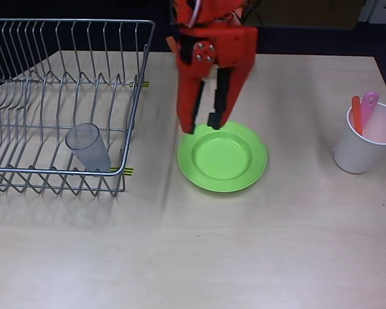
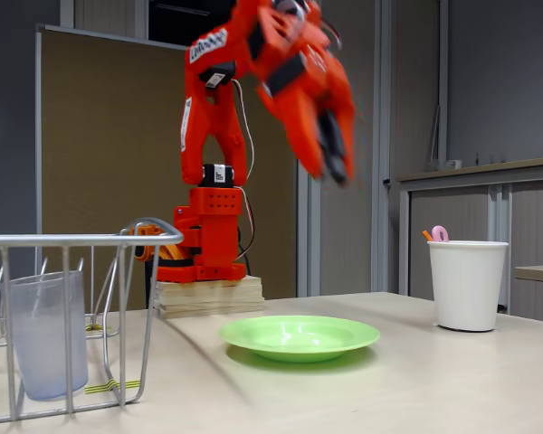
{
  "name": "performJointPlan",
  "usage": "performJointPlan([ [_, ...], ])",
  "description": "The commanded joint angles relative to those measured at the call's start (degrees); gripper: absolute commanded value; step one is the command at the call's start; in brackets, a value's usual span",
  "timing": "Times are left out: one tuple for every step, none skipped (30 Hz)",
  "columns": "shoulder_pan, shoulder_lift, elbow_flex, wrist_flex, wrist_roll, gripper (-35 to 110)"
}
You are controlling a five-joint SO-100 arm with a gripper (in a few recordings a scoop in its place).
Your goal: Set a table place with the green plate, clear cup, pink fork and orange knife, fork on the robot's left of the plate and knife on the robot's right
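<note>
- Green plate [image 1: 222, 157] lies flat on the table [image 1: 276, 244] directly below the end effector [image 1: 202, 123], which hangs empty with fingers nearly closed.
- Cup [image 1: 88, 147] stands in the dish rack [image 1: 58, 103], off to the end effector's side; I judge fetching it comes next.
- Fork [image 1: 369, 103] and knife [image 1: 356, 114] stand in the white cup [image 1: 365, 140], farthest away.
- The fixed view shows the end effector [image 2: 330, 145] raised well above the plate [image 2: 299, 336]; overhead hides that height.

Lighting's even and pretty bright, coming from overhead. Soft shadows only: a faint one under the green plate [image 2: 299, 335] in the fixed view, and thin wire shadows under the dish rack [image 1: 64, 96] from above. The pale bench [image 1: 244, 244] looks a bit washed out. The gripper [image 2: 333, 149] is smeared with motion blur in the fixed view; the background there is dim.
</note>
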Motion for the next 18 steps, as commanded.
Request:
performJointPlan([
  [8.2, 2.5, -8.7, 7.6, -5.2, 17],
  [10.8, 2.5, -9.8, 8.9, -6.3, 19],
  [13.4, 2.3, -10.6, 10.2, -7.5, 21],
  [16.3, 2.2, -10.9, 11.3, -8.3, 22],
  [19.0, 2.2, -10.9, 11.9, -9.2, 24],
  [21.7, 2.1, -10.5, 12.2, -10.2, 25],
  [24.4, 1.8, -10.0, 12.3, -11.1, 26],
  [26.9, 1.1, -9.6, 12.0, -12.4, 27],
  [29.3, 0.2, -9.3, 11.5, -13.9, 28],
  [31.3, -1.1, -9.1, 10.7, -15.5, 29],
  [33.1, -2.5, -9.1, 9.8, -17.1, 31],
  [34.7, -4.0, -9.1, 9.1, -18.8, 32],
  [36.1, -5.6, -9.2, 8.3, -20.8, 34],
  [37.3, -7.1, -9.2, 7.4, -22.9, 36],
  [38.1, -8.7, -9.2, 6.7, -25.0, 38],
  [38.8, -10.2, -9.2, 6.2, -26.9, 40],
  [39.2, -11.6, -9.1, 5.8, -28.7, 44],
  [39.6, -12.9, -9.0, 5.5, -30.3, 46],
])
